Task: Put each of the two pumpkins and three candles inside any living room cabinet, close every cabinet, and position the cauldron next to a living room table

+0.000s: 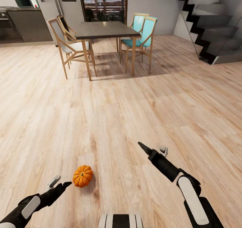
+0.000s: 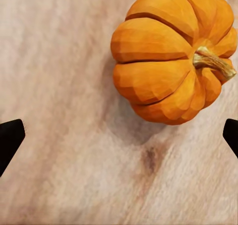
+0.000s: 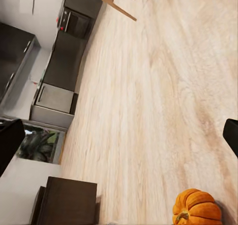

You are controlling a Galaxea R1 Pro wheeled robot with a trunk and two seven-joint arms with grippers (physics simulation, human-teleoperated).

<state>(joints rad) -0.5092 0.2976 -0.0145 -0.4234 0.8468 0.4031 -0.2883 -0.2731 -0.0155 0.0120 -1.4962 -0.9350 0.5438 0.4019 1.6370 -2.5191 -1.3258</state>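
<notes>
Resting on bare floor, pumpkin — stem clearest at left wrist.

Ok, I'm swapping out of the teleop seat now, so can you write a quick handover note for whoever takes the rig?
Left claw: open, empty, low over the floor just beside the pumpkin, not touching it.
Right claw: open, empty, held above bare floor.
The pumpkin stands upright on the floor in front of the robot; the dining table is farther ahead.
Done: nothing visible.
Left: grasp this pumpkin, then the rest of the stowing, closing cabinets and placing the cauldron.
</notes>
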